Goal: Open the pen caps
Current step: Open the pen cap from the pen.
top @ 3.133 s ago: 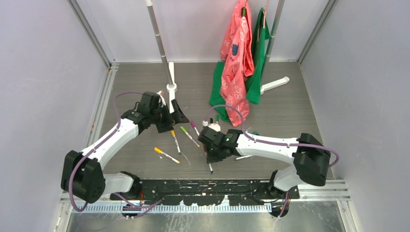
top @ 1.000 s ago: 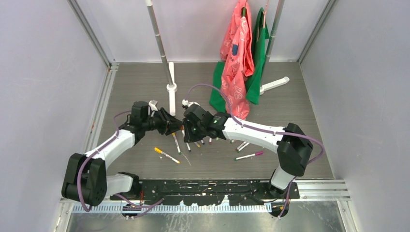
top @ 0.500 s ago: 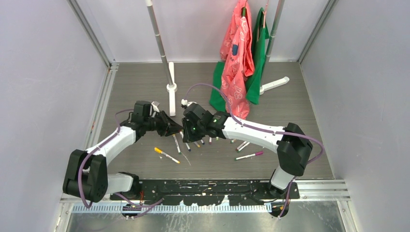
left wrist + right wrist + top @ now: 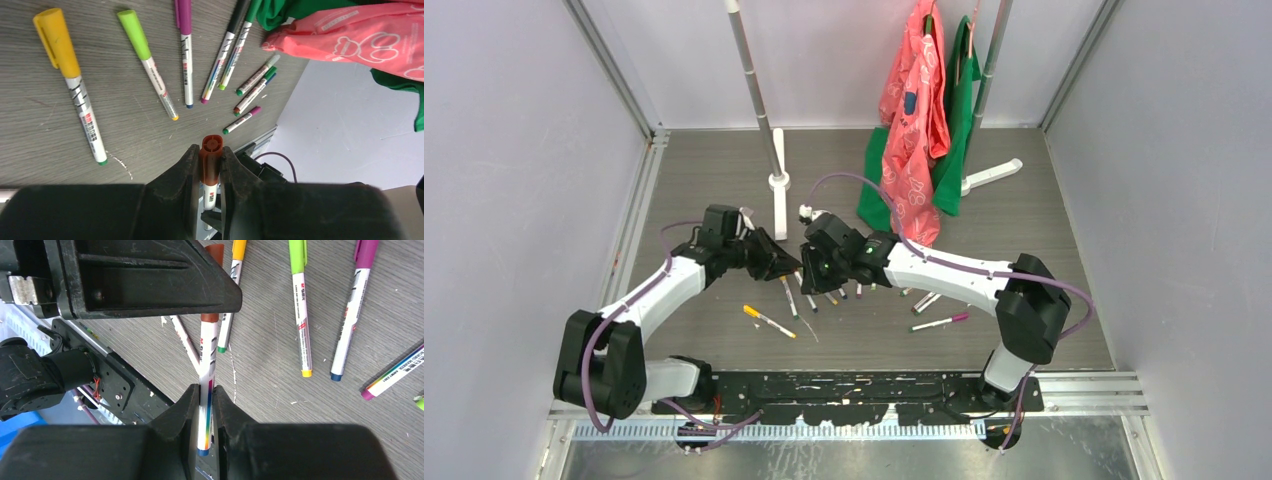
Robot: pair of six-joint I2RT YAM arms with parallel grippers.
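The pen (image 4: 207, 355), probably light, stiff and slippery, is clenched by the right gripper (image 4: 204, 402), its brown cap (image 4: 211, 149) by the left gripper (image 4: 210, 167).

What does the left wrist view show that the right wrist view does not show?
Only the left wrist: the pink cloth, and the brown cap end-on in the left end effector. Only the right wrist: the right end effector shut on the same pen's white barrel. Both: that held pen, plus the yellow-capped pen and the green-capped pen lying on the table.
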